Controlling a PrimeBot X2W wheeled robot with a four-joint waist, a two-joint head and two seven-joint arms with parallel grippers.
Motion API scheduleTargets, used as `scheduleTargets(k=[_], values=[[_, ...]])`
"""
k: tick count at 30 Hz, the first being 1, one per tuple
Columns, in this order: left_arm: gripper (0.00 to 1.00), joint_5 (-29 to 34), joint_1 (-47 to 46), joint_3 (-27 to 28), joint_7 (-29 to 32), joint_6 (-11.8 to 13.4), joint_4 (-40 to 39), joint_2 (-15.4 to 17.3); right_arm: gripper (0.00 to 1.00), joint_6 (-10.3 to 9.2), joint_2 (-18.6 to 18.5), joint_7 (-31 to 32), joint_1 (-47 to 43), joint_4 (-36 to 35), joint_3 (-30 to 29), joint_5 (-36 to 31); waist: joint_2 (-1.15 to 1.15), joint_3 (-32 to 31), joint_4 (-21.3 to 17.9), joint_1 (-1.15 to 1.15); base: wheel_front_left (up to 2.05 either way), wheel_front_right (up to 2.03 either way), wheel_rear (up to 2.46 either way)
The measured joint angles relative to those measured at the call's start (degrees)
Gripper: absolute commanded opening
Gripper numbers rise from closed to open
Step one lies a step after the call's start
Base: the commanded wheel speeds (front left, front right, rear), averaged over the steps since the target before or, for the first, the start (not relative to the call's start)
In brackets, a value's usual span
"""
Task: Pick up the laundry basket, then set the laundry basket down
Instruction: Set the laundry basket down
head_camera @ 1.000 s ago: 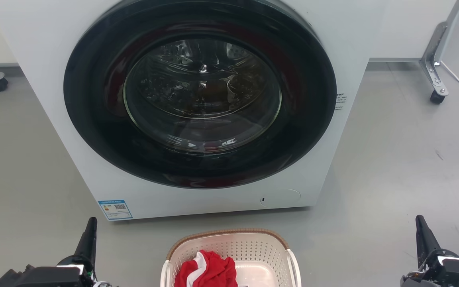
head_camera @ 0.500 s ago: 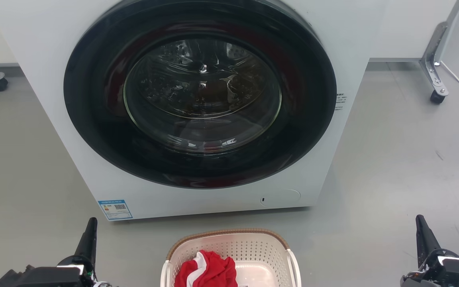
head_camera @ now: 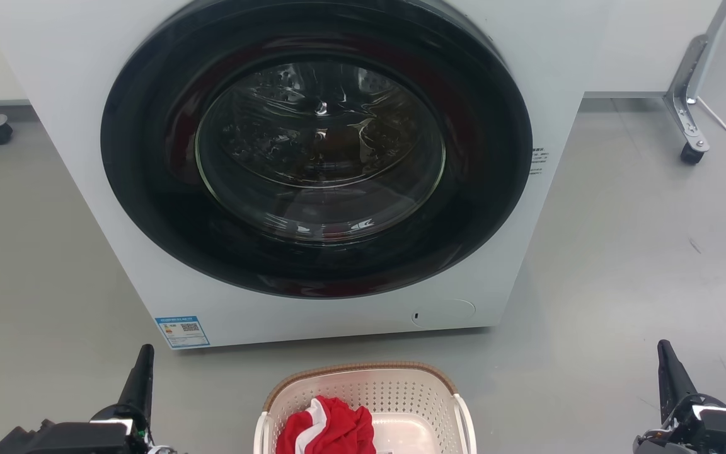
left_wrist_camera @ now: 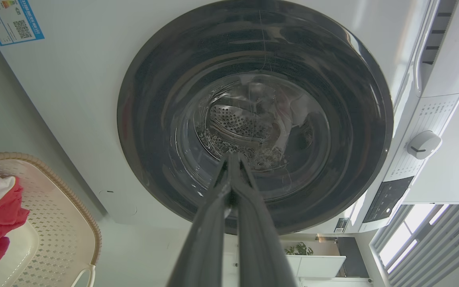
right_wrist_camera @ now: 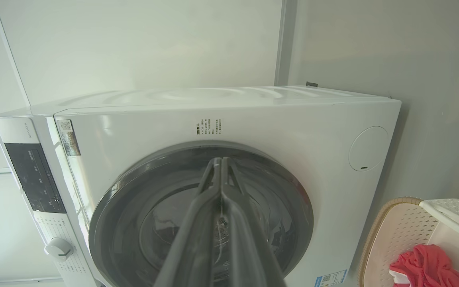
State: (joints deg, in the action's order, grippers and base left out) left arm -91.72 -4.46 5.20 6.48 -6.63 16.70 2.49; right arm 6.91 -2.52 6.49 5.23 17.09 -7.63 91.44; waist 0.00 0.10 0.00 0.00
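The laundry basket [head_camera: 401, 394] is sitting on the grey floor [head_camera: 621, 265] at the bottom centre of the head view, just in front of the white washing machine [head_camera: 73, 139] and apart from it. A red and white garment [head_camera: 328, 429] is lying inside the basket.

The left pincer [head_camera: 144, 354] is hovering at the lower left of the head view, well apart from the basket's left side. Its fingers are pointing toward the machine. In the left wrist view the two fingers [left_wrist_camera: 213, 223] are lying pressed together with tips meeting, and the left pincer [left_wrist_camera: 231, 158] is gripping nothing. The basket [left_wrist_camera: 60, 223] is appearing at the lower left of that view, clear of the fingers.

The right pincer [head_camera: 664, 352] is hovering at the lower right of the head view, well apart from the basket's right side. In the right wrist view its fingers [right_wrist_camera: 197, 223] are likewise lying closed against each other, and the right pincer [right_wrist_camera: 218, 160] is holding nothing. The basket [right_wrist_camera: 397, 235] is showing at the lower right of that view, away from the fingers.

The basket is thus lying between the two pincers, and neither is touching its rim or handles.
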Motion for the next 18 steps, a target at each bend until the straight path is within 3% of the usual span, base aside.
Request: scheduleTargets(k=[18], values=[[0.0,0.0,0.0,0.0,0.0,-0.01,0.04,0.0,0.0,0.0,0.0,0.0,0.0,0.01,0.0,0.0,0.0,0.0,0.0,0.0,0.0,0.0,0.0]])
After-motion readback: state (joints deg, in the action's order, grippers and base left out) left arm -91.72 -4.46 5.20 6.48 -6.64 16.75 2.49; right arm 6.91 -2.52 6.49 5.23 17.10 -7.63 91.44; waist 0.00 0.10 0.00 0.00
